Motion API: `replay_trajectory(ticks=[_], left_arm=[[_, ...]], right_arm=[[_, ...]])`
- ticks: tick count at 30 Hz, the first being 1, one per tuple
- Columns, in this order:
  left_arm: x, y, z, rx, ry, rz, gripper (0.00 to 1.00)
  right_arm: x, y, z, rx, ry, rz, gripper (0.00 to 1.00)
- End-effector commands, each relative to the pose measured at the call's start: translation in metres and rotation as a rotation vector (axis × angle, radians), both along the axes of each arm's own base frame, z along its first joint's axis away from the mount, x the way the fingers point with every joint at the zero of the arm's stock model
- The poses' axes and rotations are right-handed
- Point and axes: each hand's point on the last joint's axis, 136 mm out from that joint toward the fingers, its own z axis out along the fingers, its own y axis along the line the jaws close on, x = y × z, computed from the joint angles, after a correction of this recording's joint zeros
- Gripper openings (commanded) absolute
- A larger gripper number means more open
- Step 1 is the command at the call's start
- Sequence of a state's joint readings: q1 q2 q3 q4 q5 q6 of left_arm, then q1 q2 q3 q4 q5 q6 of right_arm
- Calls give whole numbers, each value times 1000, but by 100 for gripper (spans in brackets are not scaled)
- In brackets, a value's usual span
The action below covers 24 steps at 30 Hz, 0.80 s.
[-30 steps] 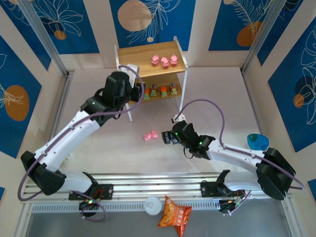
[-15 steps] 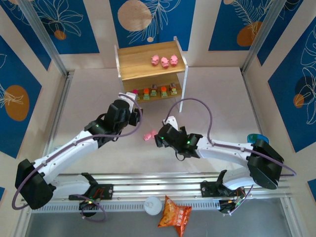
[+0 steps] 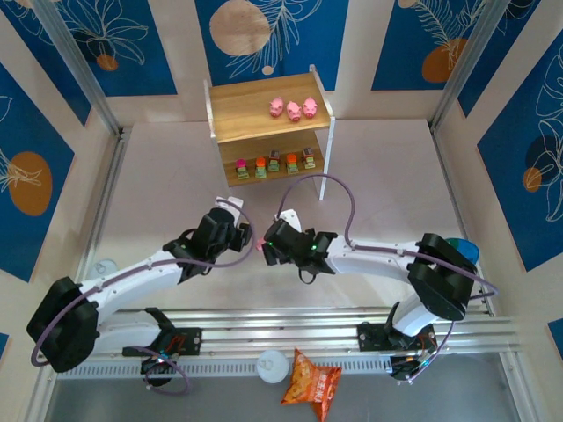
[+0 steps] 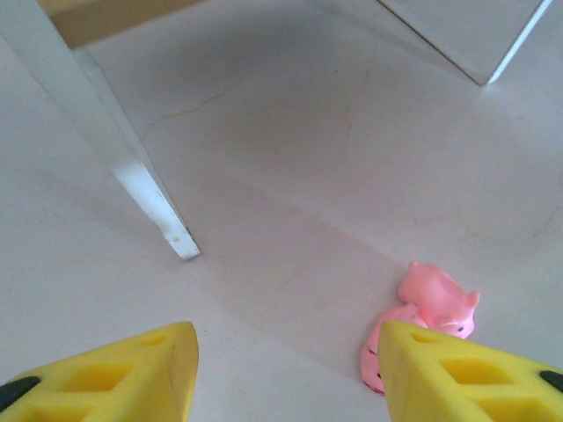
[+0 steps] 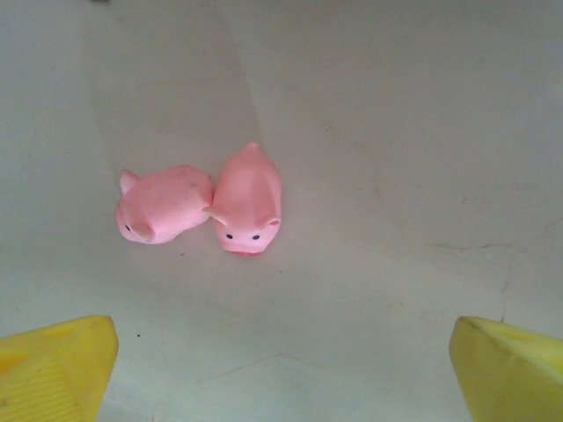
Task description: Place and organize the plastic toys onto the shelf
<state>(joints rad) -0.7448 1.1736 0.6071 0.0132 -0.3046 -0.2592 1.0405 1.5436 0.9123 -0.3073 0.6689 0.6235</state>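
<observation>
Two touching pink pigs point(image 5: 246, 198), off shelf point(image 3: 242, 110)

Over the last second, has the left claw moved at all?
Yes. In the overhead view the left claw drew back from the shelf, toward the near side.

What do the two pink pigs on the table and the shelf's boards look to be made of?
Pink pigs: probably soft moulded plastic or vinyl, matte; rounded smooth bodies, painted dot eyes. Shelf boards: light wood or wood-look laminate, smooth; even tan colour, grain too faint to tell which.
</observation>
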Motion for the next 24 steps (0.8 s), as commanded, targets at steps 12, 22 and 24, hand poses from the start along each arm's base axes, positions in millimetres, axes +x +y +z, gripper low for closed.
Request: replay_trajectory(ticks=[12, 22, 24], left_arm=[[-10, -35, -40, -9, 86, -187, 60], [-13, -48, -68, 17, 170, -248, 57], [-14, -50, -71, 23, 180, -257, 55]], right_arm=[[19, -62, 0, 46, 54, -43, 97], [26, -82, -5, 97, 10, -20, 97], [24, -82, -8, 108, 11, -12, 97]])
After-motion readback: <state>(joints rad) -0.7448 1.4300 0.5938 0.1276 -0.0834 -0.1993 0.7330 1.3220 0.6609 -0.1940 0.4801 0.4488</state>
